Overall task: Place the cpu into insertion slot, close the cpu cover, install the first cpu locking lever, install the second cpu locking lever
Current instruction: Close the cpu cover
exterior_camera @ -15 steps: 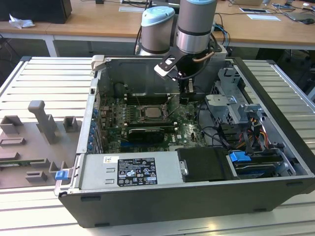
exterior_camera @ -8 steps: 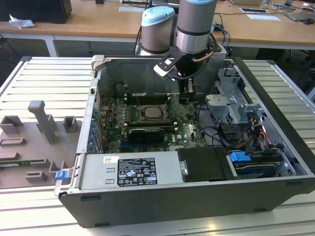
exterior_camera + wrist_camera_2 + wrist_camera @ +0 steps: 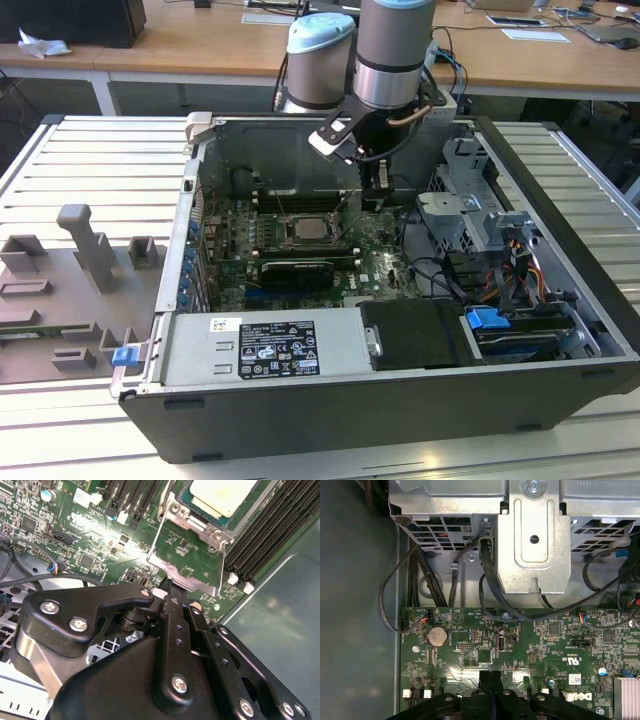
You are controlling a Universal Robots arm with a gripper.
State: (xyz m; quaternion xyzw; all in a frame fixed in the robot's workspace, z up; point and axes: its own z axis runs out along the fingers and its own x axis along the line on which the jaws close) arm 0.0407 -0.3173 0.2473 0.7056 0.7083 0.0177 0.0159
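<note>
In the second wrist view the end effector [image 3: 172, 589], fingers pressed together into one blunt pusher, touches the free edge of the raised cpu cover [image 3: 220, 567]; the cpu [image 3: 225, 495] already lies seated in its socket beyond.

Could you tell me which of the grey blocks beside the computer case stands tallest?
The grey post with the wide head, on the exterior view's left of the case; the other blocks around it are all much lower.
</note>
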